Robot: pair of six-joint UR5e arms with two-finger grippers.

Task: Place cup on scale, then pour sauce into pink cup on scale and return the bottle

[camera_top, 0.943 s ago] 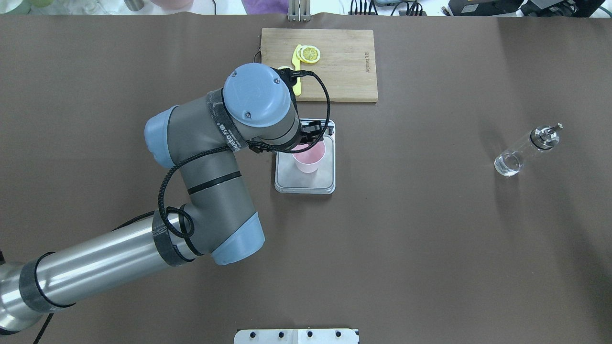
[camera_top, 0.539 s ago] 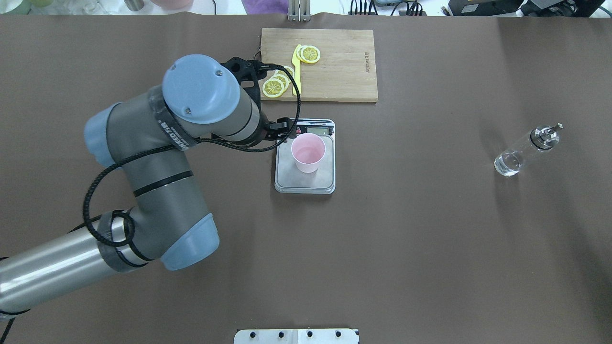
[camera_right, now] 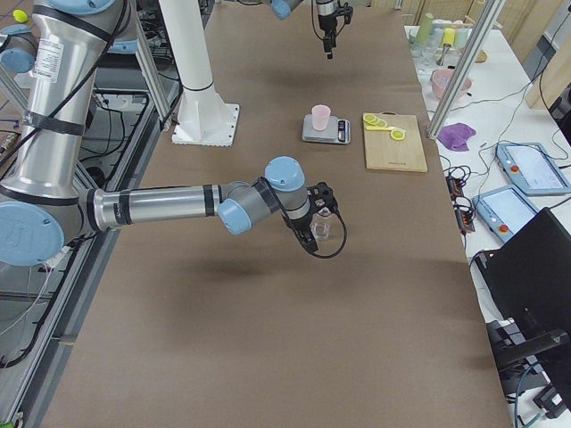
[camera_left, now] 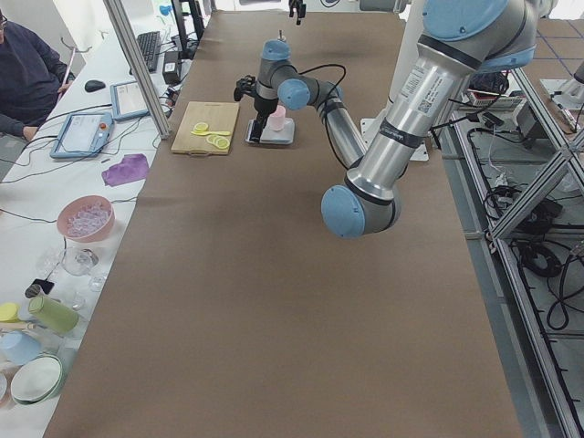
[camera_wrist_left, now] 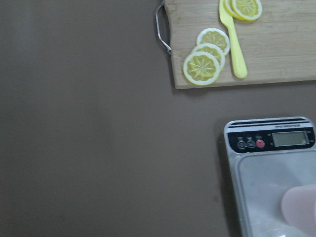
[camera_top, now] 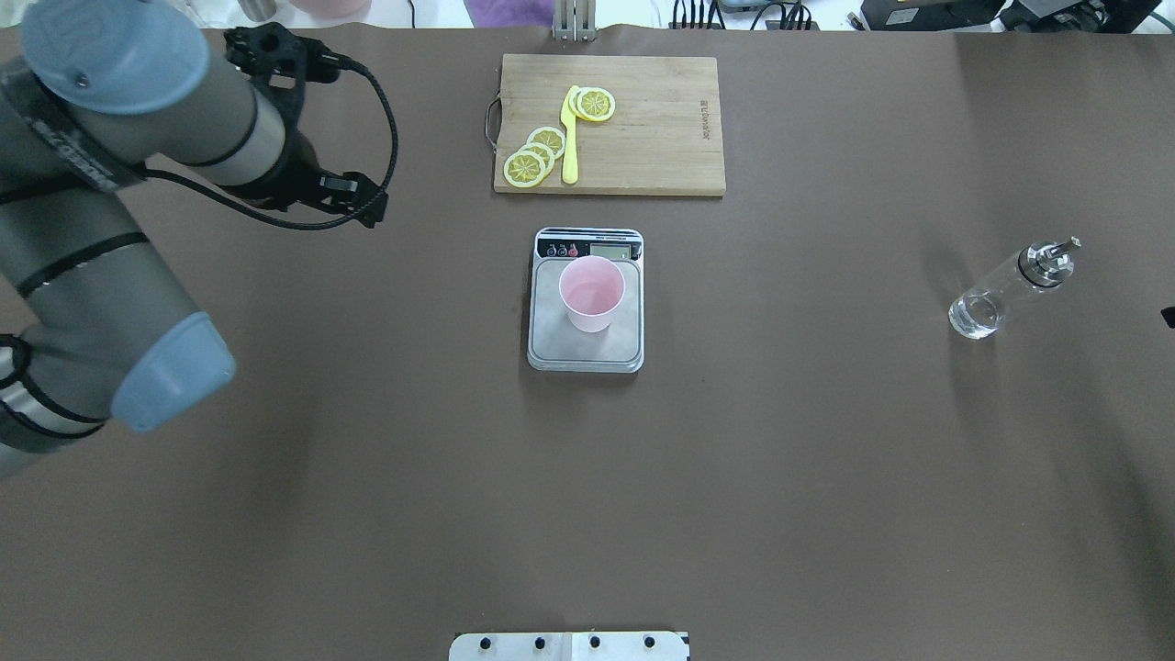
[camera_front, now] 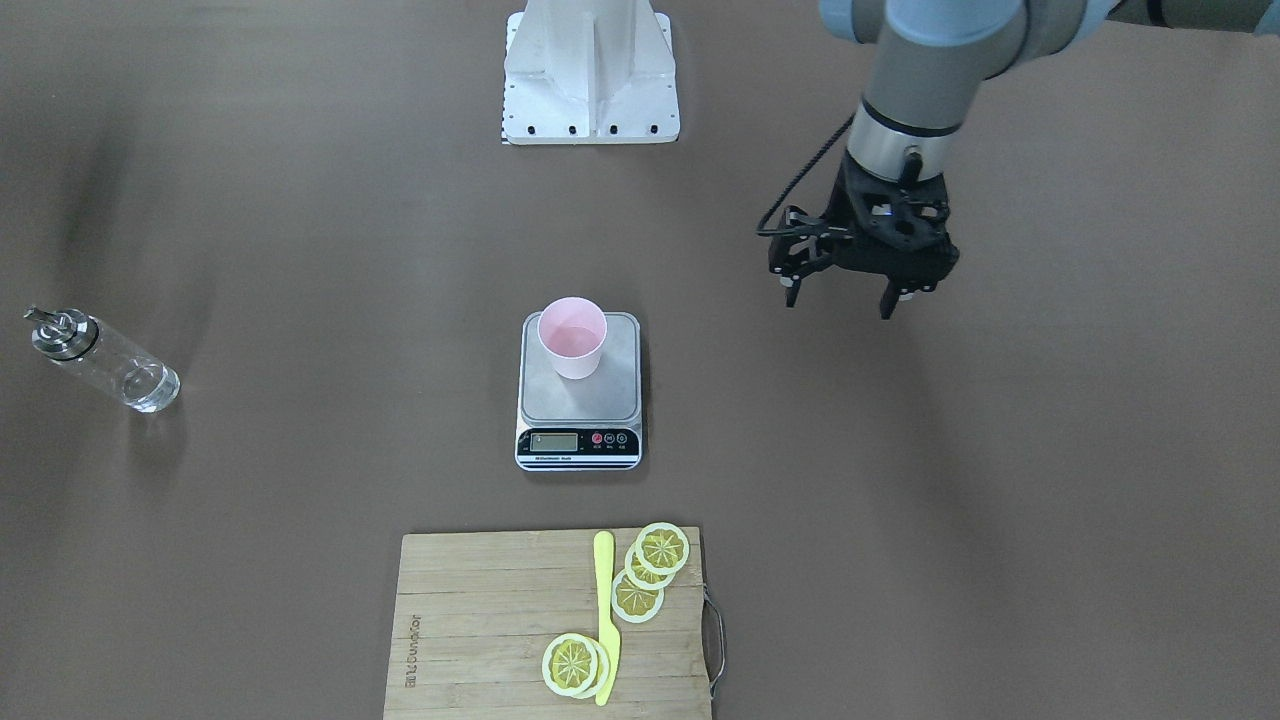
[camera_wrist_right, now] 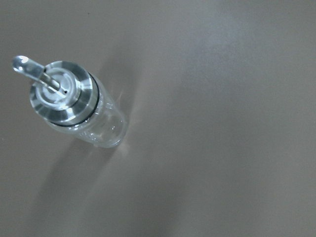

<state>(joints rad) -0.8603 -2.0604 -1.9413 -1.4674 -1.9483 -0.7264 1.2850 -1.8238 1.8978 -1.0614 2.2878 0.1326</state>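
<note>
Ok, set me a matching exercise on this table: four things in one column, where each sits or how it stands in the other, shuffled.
1. cup
2. bottle
3. lemon slices
4. left claw

A. on the cutting board
B. open, above the bare table
C. on the scale
D. upright, standing alone off to one side

Pairs: 1-C, 2-D, 3-A, 4-B.

Cup: small pale pink tapered plastic cup, plain.
Scale: flat rectangular steel scale, brushed silver top; black strip, grey LCD, 1 red and 2 black buttons.
Bottle: slim clear glass bottle, shiny silver spout cap, black ring.
Beyond scale: tan bamboo cutting board; yellow, white-rimmed lemon slices, spoke pattern; yellow plastic knife.
Table: matte brown table cover.
</note>
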